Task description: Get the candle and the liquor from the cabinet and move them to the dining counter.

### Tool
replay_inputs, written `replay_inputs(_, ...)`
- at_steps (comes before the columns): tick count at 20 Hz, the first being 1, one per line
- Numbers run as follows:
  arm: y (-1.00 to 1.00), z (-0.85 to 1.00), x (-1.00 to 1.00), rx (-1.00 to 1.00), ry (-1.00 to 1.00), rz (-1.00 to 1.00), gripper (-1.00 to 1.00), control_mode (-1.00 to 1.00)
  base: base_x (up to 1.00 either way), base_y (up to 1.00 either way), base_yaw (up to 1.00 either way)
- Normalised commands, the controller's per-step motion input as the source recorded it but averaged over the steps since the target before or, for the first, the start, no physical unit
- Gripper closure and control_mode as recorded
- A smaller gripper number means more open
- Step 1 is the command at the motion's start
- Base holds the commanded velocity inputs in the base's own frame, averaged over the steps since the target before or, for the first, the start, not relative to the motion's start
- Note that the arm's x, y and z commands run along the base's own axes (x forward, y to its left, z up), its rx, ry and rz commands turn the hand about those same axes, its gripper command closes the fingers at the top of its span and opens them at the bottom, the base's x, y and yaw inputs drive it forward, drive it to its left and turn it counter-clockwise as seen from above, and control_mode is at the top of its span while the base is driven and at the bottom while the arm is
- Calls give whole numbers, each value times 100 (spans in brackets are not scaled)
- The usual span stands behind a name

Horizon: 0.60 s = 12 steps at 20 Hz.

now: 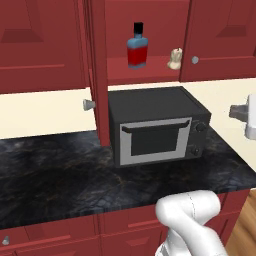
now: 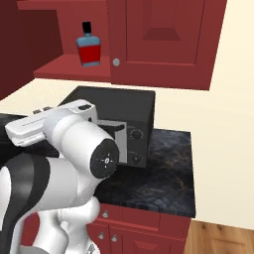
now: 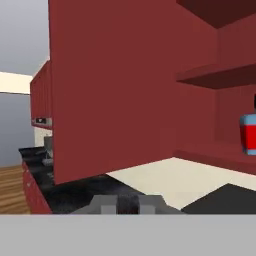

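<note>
From the hand view we find the liquor [image 3: 248, 134] at the far right edge, on the cabinet [image 1: 150, 70] shelf, well off to the side of our fingers [image 3: 127, 204]; the open door's flat face lies straight ahead. The bottle stands upright, long axis vertical: squat, blue above, red label, black cap. The candle [image 1: 174, 59] sits just right of it on the same shelf, cream-white and lumpy. We hold nothing, and we cannot tell whether the fingers are parted.
</note>
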Motion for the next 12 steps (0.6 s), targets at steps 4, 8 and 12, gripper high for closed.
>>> replay_inputs(4,-76,20,0,0,0,-43,-100,-100,0,0,0)
replay_inputs(8,-56,13,0,0,0,-41,-100,-100,0,0,0)
replay_inputs(12,-10,2,3,0,0,-29,-100,-100,0,0,0)
